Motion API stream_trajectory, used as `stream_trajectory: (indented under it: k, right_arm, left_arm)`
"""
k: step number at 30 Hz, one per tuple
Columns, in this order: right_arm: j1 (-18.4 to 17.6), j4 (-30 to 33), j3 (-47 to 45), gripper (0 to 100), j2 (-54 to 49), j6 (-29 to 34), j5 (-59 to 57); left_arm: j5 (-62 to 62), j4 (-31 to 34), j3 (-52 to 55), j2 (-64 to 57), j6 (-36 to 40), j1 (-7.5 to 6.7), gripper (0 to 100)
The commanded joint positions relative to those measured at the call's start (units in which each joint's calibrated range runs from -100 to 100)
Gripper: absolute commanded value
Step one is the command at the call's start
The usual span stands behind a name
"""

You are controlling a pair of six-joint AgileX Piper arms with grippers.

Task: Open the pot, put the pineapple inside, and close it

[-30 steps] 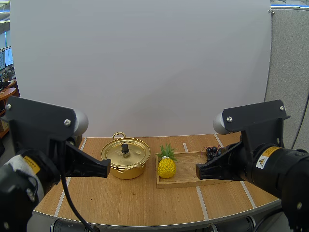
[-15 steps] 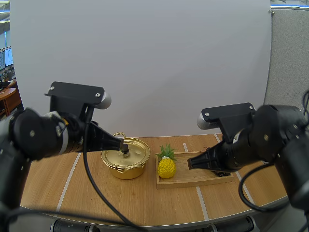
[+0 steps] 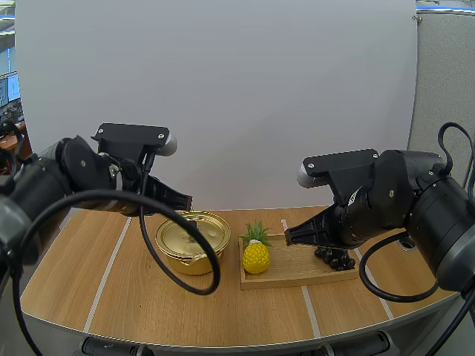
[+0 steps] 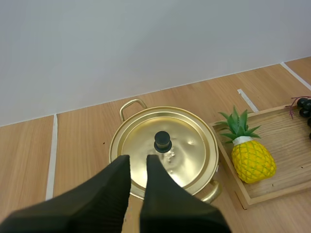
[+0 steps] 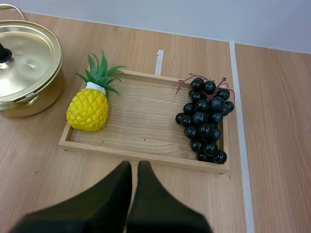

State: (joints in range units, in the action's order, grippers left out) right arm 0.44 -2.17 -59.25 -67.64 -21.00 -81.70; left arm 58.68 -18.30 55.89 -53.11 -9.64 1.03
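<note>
The gold pot (image 3: 191,243) stands on the table with its lid (image 4: 181,144) on and a black knob (image 4: 162,141) at the lid's centre. To its right a yellow pineapple (image 3: 256,256) with green leaves lies at the left end of the wooden tray (image 3: 297,271). My left gripper (image 3: 187,202) hovers above the near side of the pot, fingers slightly apart and holding nothing (image 4: 138,162). My right gripper (image 3: 288,236) hangs over the tray's front edge, shut and empty (image 5: 134,167), just right of the pineapple (image 5: 88,110).
A bunch of dark grapes (image 5: 206,121) lies at the right end of the tray (image 5: 141,124). White tape lines run across the wooden table (image 3: 148,297). Bare tabletop lies in front of the pot and the tray.
Both arms have swung forward and away from the camera. The left gripper now sits over the pot, the right one over the tray's front edge. Pot, pineapple and grapes have not moved.
</note>
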Motion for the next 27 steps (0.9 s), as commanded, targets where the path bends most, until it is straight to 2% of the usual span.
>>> stream_trajectory:
  k: [1,3,5,12,17,21,27]
  right_arm:
    - [0.19,-0.05,0.39,50,0.00,-0.67,3.08]
    - [0.19,-0.05,0.39,75,0.00,-0.67,4.43]
    - [0.19,-0.05,0.39,99,0.00,-0.58,5.25]
    - [0.19,-0.33,0.39,100,0.00,-0.22,5.22]
    - [0.19,-1.93,0.39,100,0.00,-0.22,5.22]
    - [0.19,-2.29,0.39,100,0.00,-0.22,5.83]
    - [0.19,-2.29,0.39,100,0.00,-0.22,5.83]
  left_arm:
    - [-1.79,-1.19,-0.71,0.37,-0.17,0.18,69]
    - [-1.77,-1.19,-0.71,0.37,-0.26,0.18,100]
    - [-1.61,-1.19,-0.71,0.37,-2.00,0.18,100]
    - [-1.44,-1.19,-0.71,0.48,-4.82,0.18,100]
    - [1.06,-1.19,-2.00,1.08,-13.33,0.18,100]
    - [6.73,-4.51,-5.88,6.07,-18.14,0.18,100]
    - [11.89,-6.00,-12.35,17.72,-19.66,0.18,100]
